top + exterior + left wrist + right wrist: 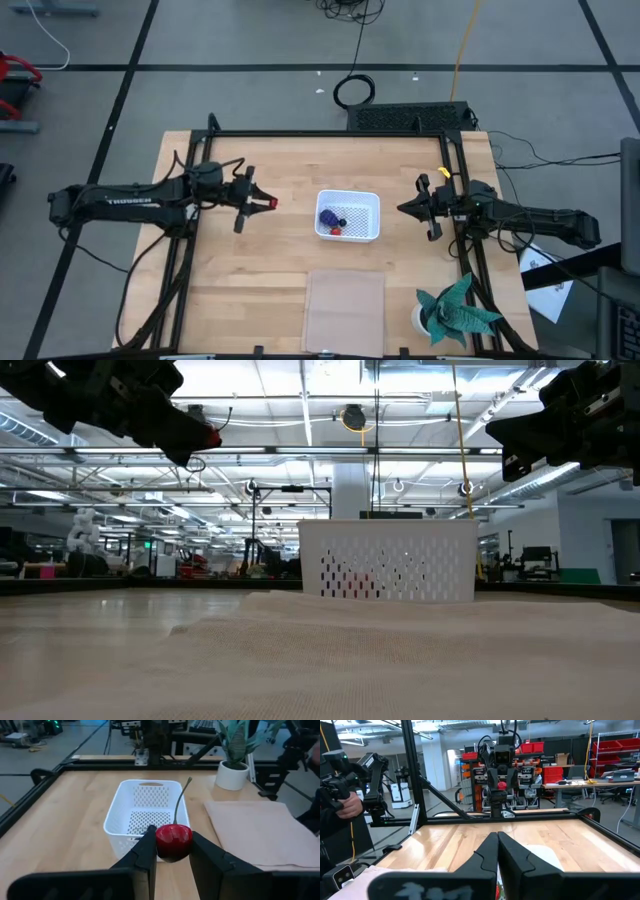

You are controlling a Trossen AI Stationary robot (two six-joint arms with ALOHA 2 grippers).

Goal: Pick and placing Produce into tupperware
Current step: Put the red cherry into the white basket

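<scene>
The white tupperware (361, 203) sits mid-table, its mesh wall (390, 560) facing the low view. In it lie a purple-blue lumpy bunch (330, 216) and a small red piece (338, 231). My left gripper (262, 201) hovers left of the container, high above the table (205, 438), shut on a red cherry-like berry (173, 841) with a thin stem (180, 800). My right gripper (404, 208) waits to the container's right, raised (515, 435), its fingers shut on nothing (497, 836). My left gripper pinches the red berry's round body (165, 845) between its two fingertips (149, 840), one on each side. The fingers point toward the table's right, tipped a little downward. The berry is lifted clear of the table, with its stem (182, 790) standing free beyond the fingers.
A flat pale pinkish-beige cloth (344, 308) lies near the table's near edge. A teal paper plant in a white pot (455, 312) stands at the near right corner. A black frame (330, 133) rims the table. A person's hand (342, 805) shows beyond the table.
</scene>
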